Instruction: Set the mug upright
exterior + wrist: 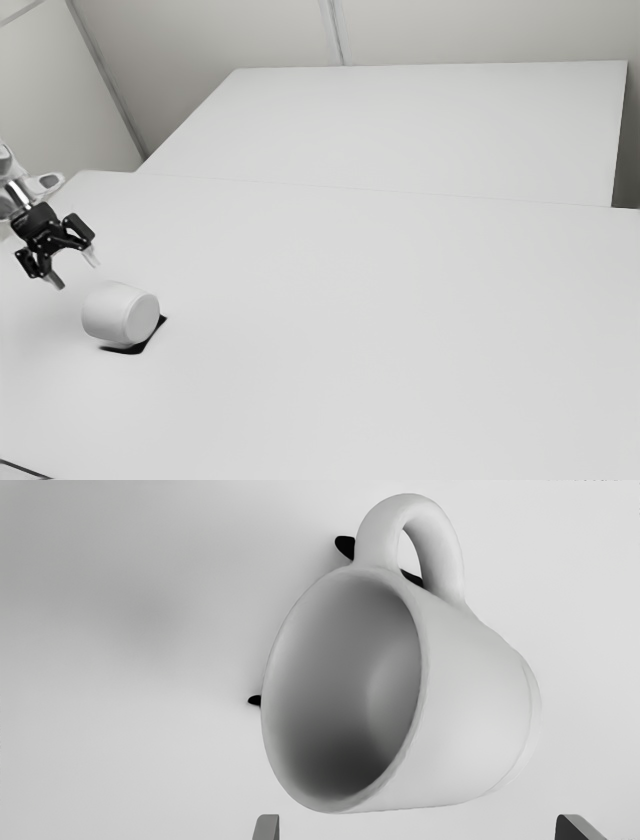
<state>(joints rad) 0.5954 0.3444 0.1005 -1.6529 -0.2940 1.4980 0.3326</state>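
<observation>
Mug (120, 314) on its side upon the counter (400, 330); tool (76, 273) nearby, spread wide, presumably to admit its body.

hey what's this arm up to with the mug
The gripper of a robot arm hangs open near a white mug, not holding it. The mug lies on its side on the white table, its bottom toward the exterior view's right. The task is to set it upright, and that is not yet done; the arm looks poised to take hold of it.
</observation>
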